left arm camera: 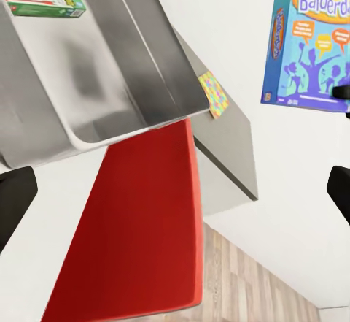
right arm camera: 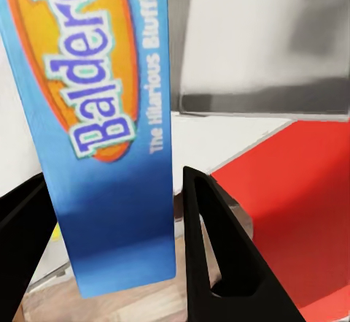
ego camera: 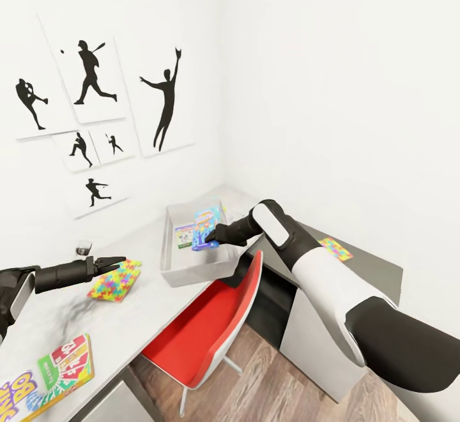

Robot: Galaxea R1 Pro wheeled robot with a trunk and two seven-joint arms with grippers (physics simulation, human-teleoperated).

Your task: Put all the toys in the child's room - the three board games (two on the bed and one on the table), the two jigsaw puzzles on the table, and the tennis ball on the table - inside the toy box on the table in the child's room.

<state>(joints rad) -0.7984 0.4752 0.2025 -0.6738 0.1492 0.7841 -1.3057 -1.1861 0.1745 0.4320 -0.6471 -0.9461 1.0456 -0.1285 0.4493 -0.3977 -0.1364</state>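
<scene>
Your right arm reaches forward over the red chair [ego camera: 211, 320], its end effector [ego camera: 214, 237] clamped on the blue printed board game box [ego camera: 206, 227] above the light grey toy box [ego camera: 169, 262] on the pale table [ego camera: 140, 326], its near rim just below.

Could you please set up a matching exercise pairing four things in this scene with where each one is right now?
Things:
1. blue board game
2. green-and-white board game
3. Skip-Bo box
4. jigsaw puzzle

Places:
A. lying on the floor of the toy box
B. on the lower dark grey desk
C. between the fingers of the right gripper, over the toy box
D. on the table, near its front edge

Pairs: 1-C, 2-A, 3-D, 4-B
</scene>
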